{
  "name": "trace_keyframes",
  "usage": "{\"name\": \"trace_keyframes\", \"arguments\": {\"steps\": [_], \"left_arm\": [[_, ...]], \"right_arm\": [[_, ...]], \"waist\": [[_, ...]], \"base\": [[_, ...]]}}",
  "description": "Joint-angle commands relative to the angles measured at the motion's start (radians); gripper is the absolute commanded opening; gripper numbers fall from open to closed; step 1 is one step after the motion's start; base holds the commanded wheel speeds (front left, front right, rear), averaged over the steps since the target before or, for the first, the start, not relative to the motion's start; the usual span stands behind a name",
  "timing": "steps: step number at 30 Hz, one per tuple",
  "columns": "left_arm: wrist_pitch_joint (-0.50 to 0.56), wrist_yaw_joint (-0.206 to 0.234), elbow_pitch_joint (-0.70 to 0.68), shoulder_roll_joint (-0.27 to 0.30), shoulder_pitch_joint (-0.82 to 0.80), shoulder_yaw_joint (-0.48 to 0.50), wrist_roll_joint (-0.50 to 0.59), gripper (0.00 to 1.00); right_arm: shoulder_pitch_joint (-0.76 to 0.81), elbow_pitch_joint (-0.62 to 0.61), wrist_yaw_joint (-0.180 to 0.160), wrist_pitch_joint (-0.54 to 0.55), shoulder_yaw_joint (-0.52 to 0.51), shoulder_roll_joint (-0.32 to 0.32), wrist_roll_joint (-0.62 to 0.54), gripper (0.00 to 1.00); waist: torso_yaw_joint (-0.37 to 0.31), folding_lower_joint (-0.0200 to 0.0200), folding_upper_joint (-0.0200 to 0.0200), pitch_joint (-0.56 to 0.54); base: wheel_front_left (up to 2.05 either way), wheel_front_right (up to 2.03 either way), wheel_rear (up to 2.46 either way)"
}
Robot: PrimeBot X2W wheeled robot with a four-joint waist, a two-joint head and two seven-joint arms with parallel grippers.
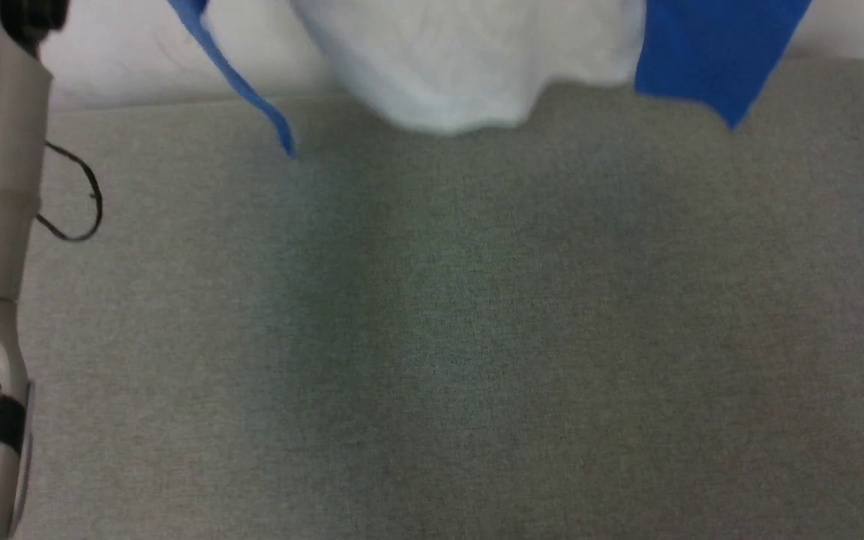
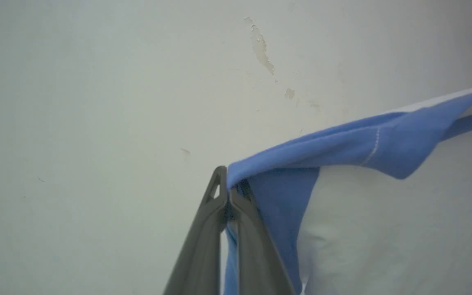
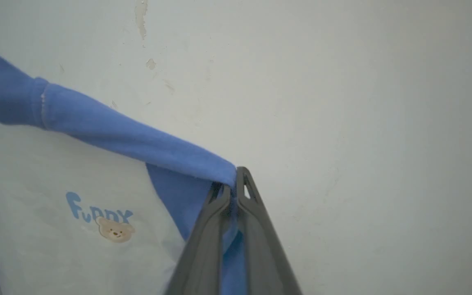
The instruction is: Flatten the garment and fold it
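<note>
The left gripper (image 2: 228,191) has its jaws pinched tight on a blue shoulder fold of the garment (image 2: 383,229). The right gripper (image 3: 236,189) has its jaws clamped the same way on the other blue shoulder. The shirt hangs spread between the two sets of jaws, with a pale, scuffed wall (image 2: 96,102) beyond them. The right wrist view shows blue lettering (image 3: 96,209) and a small bear (image 3: 115,230) on the white chest. The left wrist view gives plain white cloth, and the head view gives the hem and blue sleeve ends hanging over a grey counter (image 1: 432,337).
</note>
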Motion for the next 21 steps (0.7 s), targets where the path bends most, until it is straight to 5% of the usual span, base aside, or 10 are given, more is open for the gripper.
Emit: {"name": "trace_keyframes", "arguments": {"steps": [1, 11, 21], "left_arm": [[-0.012, 0.011, 0.034, 0.031, -0.009, 0.022, 0.005, 0.00], [-0.088, -0.027, 0.221, -0.030, 0.032, 0.023, -0.017, 0.00], [-0.095, -0.006, 0.095, -0.111, 0.498, 0.113, -0.059, 0.00]], "right_arm": [[-0.012, 0.031, -0.015, -0.013, -0.016, -0.027, -0.009, 0.00], [0.001, 0.218, -0.015, -0.135, 0.129, 0.042, 0.053, 0.00], [0.323, 0.252, -0.015, -0.196, 0.299, 0.065, 0.208, 0.00]], "waist": [[-0.026, -0.0003, -0.0001, 0.066], [-0.018, -0.0003, -0.0001, 0.125], [0.020, -0.0003, -0.0001, 0.008]], "base": [[0.00, 0.00, 0.00], [0.00, 0.00, 0.00], [0.00, 0.00, 0.00]]}}
